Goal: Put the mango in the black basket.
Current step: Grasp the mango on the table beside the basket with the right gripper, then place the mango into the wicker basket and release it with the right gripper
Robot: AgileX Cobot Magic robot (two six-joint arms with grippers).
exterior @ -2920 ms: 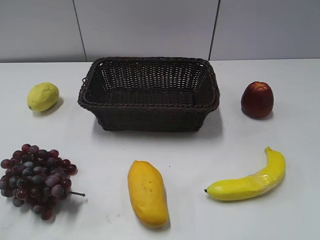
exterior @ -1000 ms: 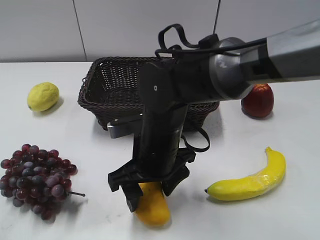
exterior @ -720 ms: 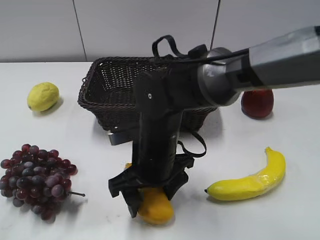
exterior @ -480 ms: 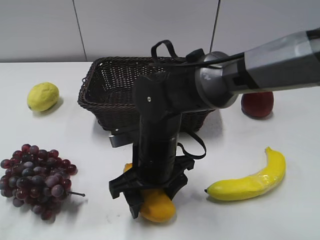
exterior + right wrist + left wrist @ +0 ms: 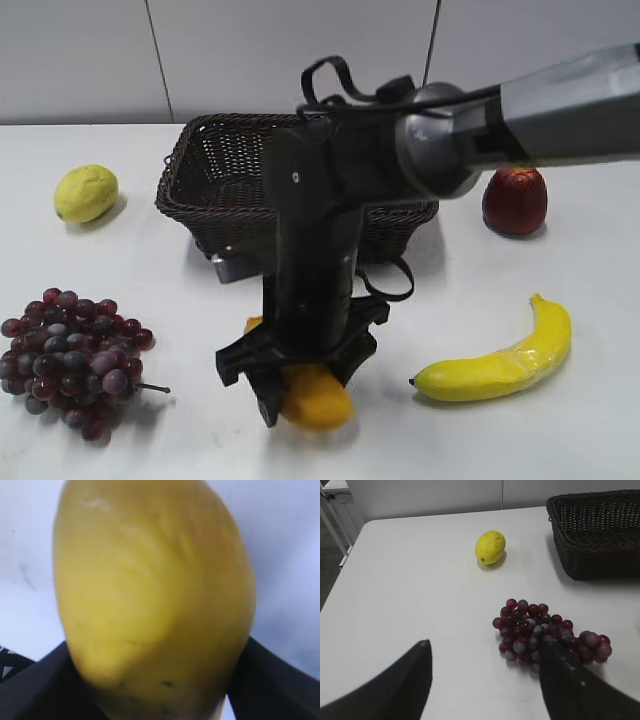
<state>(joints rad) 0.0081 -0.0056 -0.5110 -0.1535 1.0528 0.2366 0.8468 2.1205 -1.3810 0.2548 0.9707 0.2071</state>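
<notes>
Mango (image 5: 318, 398) clamped in right tool (image 5: 300, 385) | left tool (image 5: 485, 680) agape | grapes (image 5: 70, 360), banana (image 5: 500, 362) flanking

Orange-yellow mango (image 5: 318, 397), dark woven basket (image 5: 215, 170), purple grapes (image 5: 70, 358)

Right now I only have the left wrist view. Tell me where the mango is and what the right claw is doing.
Observer: The mango is in front of the black basket, with the right claw down over it.
Operator: Report the grip.
Observer: The right wrist view shows a dark finger against each side of the mango, so the claw is shut on it.
Operator: Name what lies to its right.
Observer: A banana, apart from the mango.
</notes>
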